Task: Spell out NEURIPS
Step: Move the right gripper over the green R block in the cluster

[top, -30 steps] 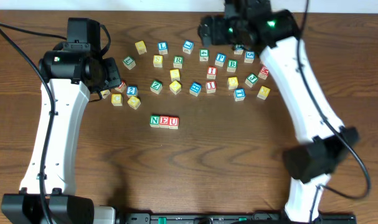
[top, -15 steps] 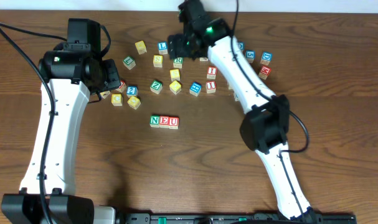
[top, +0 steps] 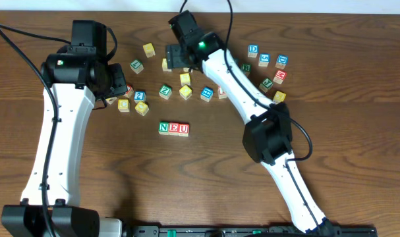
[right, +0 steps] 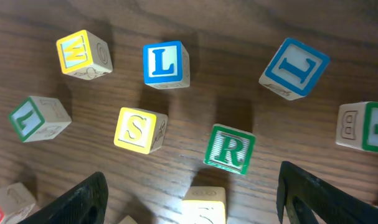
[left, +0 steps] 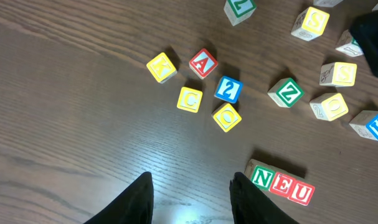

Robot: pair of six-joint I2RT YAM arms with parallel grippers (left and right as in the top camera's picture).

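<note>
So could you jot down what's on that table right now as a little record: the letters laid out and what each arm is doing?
word so far: NEU row, three cubes touching side by side
likely next letter: green R cube, loose, not in the row
right tool: open, empty, above the green R cube
left tool: open, empty, near the NEU row
also loose: yellow S cube, blue L cube

The left arm (top: 58,131) stands up from the near-left corner and bends inward at its top. The left claw (left: 192,200) hangs with fingers partly parted, gripping nothing. The right arm (top: 234,80) stretches diagonally to the back centre, the right claw (right: 195,200) spread wide and empty.
</note>
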